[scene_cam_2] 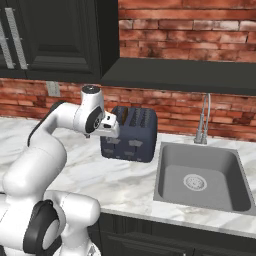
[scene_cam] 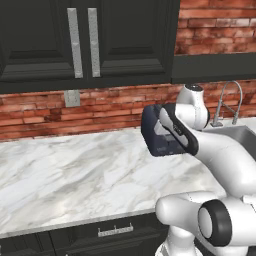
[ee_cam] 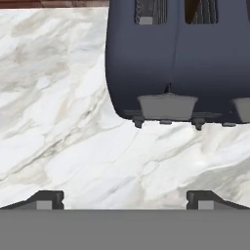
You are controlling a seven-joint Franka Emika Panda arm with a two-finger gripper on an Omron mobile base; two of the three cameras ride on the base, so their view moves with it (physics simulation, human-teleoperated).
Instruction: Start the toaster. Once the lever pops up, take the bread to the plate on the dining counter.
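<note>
Before toaster (ee_cam: 176, 58) on marble worktop (ee_cam: 63, 122): tool (ee_cam: 125, 199) spread wide, empty; lever (ee_cam: 167, 106) untouched, everything left.

The white arm (scene_cam_2: 55, 125) is rising from the base, folding at a dark-jointed elbow and reaching forward over the marble counter. Its wrist (scene_cam: 192, 107) is bending downward, so the hand is pointing down at the surface. The gripper (ee_cam: 125, 197) is hanging above the counter with its jaws spread wide; the two dark fingertips (ee_cam: 46, 199) are standing well apart and are touching nothing.
</note>
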